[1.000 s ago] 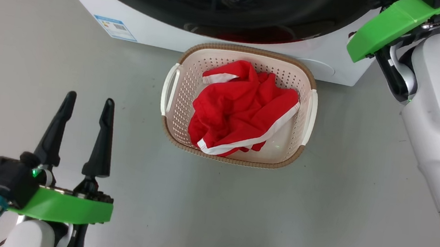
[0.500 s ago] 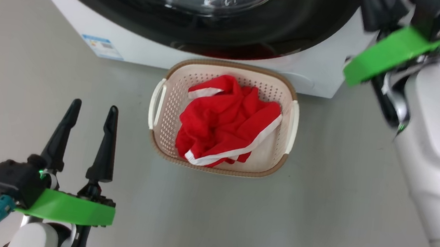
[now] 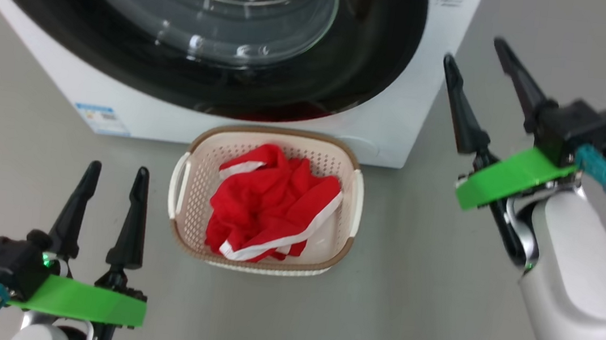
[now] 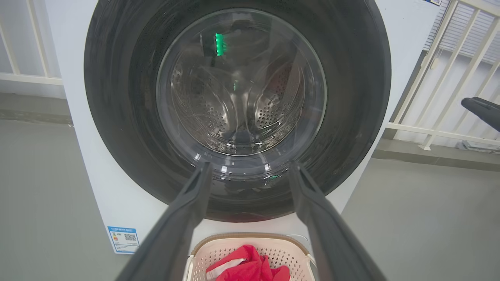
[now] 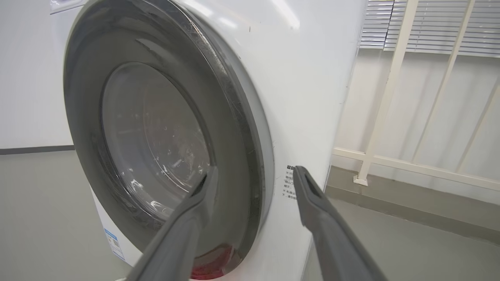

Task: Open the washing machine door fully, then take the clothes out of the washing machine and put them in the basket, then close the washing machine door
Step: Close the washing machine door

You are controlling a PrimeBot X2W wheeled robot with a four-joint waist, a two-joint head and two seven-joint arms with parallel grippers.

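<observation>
Looks all but finished. Can see the red, white-trimmed clothes (image 3: 270,206) heaped in the cream basket (image 3: 193,203), parked on the floor just in front of the washing machine (image 3: 393,129). Can see the washing machine door (image 3: 201,10) lying against the front, apparently shut (cannot confirm a latch). Leaves little beyond checking that closure. Finds the left gripper (image 3: 118,168) low at the left, fingers spread, holding nothing. Finds the right gripper (image 3: 473,50) near the machine's right side, likewise spread and empty, seemingly clear of it.

From the left wrist: looks straight through the glass into the perforated steel drum (image 4: 238,109), seemingly empty of cloth, a sight denied to the head camera by its steep angle. From the right wrist: catches the door at an oblique angle, black rim flush to the white panel, plus a small printed label (image 5: 291,181) beside it and a white railing (image 5: 390,78) behind.
</observation>
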